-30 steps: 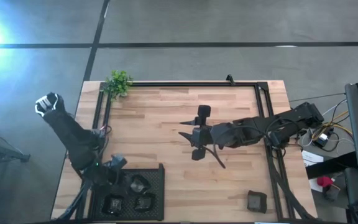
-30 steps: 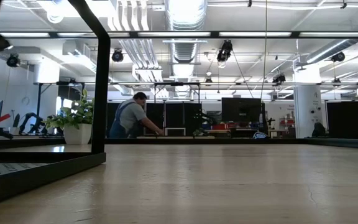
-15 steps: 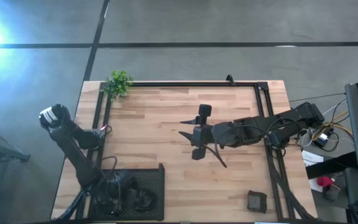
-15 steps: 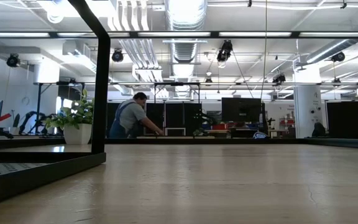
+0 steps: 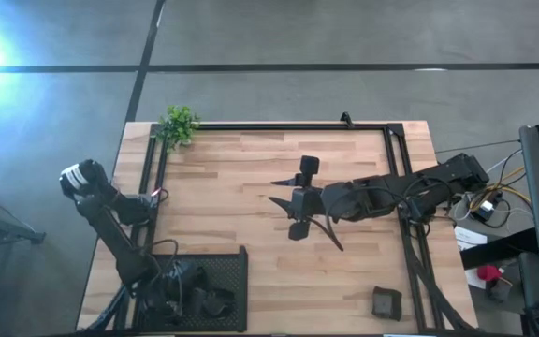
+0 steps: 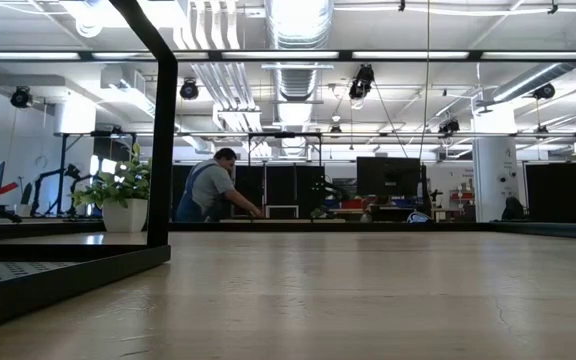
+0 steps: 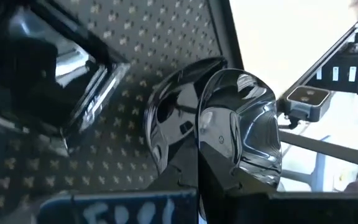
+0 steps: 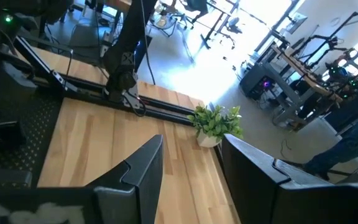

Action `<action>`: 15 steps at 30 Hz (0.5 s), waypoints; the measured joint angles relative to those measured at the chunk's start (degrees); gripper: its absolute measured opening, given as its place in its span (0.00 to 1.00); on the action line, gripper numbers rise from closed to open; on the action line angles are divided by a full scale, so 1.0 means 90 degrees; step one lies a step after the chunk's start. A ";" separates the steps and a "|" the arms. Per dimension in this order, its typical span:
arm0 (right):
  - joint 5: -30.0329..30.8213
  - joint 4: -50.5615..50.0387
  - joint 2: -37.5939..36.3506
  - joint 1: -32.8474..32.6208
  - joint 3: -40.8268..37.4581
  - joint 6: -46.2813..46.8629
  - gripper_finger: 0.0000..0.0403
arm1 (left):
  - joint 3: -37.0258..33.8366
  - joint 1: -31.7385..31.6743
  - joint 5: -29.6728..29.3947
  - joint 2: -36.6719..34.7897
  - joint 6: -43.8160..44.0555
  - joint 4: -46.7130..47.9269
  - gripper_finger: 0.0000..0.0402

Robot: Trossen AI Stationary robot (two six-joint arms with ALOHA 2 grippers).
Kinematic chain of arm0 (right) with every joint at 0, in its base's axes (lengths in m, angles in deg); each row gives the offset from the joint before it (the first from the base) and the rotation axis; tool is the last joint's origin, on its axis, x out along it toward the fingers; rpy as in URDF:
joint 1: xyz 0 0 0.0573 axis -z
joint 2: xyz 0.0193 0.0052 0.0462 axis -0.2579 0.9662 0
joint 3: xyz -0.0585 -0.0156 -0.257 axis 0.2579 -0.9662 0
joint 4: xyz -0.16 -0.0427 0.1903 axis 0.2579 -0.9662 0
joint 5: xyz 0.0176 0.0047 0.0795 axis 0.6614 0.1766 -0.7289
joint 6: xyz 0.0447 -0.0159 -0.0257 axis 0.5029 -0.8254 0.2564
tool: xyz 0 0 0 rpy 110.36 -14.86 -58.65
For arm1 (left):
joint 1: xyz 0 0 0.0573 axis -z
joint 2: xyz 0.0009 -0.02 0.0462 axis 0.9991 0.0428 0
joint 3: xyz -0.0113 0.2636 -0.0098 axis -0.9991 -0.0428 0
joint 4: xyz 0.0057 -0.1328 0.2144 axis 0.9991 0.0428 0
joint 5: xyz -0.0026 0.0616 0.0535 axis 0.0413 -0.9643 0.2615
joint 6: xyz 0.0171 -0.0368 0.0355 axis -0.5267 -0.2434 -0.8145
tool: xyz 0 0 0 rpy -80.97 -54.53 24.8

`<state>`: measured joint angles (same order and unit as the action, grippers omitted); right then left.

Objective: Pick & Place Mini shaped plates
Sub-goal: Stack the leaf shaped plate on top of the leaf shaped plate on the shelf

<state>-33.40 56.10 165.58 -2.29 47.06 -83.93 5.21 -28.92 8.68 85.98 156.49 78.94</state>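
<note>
Two glossy plates (image 7: pixel 238 127) on tray (image 7: pixel 166 37)

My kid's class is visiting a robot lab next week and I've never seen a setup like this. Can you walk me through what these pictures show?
Two dark robot arms work at a wooden table, and four cameras watch. One looks straight down. One sits level with the tabletop, so it mostly sees the room behind, where a person stands far off. One rides on each wrist.

From above, the left gripper is down in a black mesh tray at the near left corner. Its wrist camera shows its fingers shut on a glossy dark plate, with another square plate lying in the tray.

The right gripper hovers over the middle of the table, fingers open and empty. A small green plant stands at the far left corner, and one dark plate lies near the right edge.
</note>
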 joint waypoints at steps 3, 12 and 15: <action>0.0000 0.0011 -0.0010 0.0000 0.0000 -0.0026 0.40 | 0.0000 -0.0002 -0.0143 -0.0014 -0.0055 0.0033 0.00; 0.0000 0.0015 -0.0032 0.0000 0.0000 -0.0041 0.40 | 0.0000 -0.0067 -0.0319 0.0099 0.0389 0.0037 0.00; 0.0000 0.0015 -0.0032 0.0000 0.0000 -0.0041 0.40 | 0.0000 -0.0080 -0.0322 0.0099 0.0273 -0.0027 0.00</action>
<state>-33.40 56.23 165.30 -2.29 47.06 -84.30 5.21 -29.64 5.78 86.88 158.94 78.69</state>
